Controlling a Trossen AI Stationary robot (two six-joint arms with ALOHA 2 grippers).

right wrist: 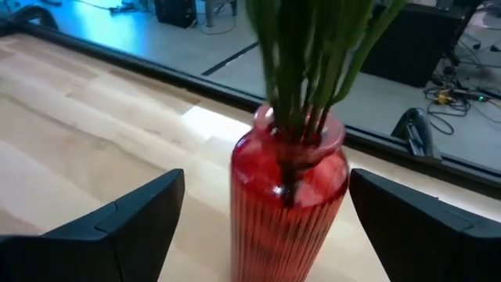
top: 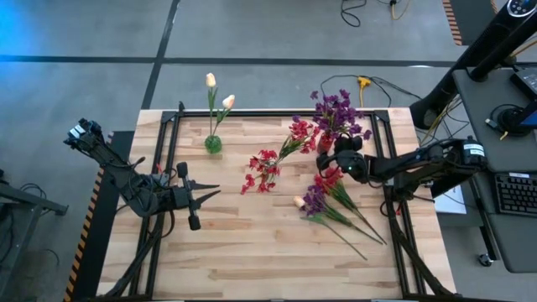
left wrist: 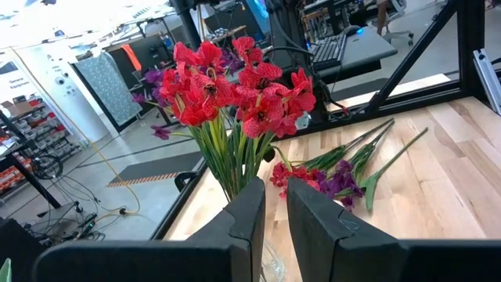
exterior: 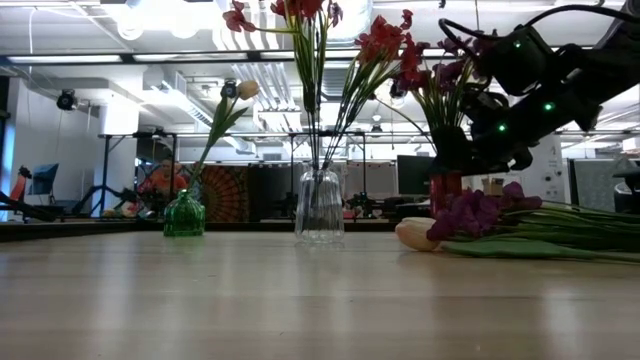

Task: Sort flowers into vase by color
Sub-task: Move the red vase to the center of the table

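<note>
The right gripper (top: 329, 170), jaws spread wide and empty, is held beside the red vase (right wrist: 288, 196). It should be moved forward until the red vase is between its jaws, then closed on it. The left gripper (top: 211, 192) is kept nearly closed, empty.

Open workshop hall, grey floor, ceiling strip lighting

Wooden table (top: 252, 243) stands on grey concrete floor (top: 252, 33) marked with dark lines; side desk (top: 503, 109) carries a keyboard (top: 513, 195); cables (top: 369, 10) lie loose; ceiling lights (exterior: 150, 15) overhead

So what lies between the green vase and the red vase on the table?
In the low view, the clear glass vase with red flowers stands between the green vase and the red vase. The high view shows only its red flowers there.
</note>
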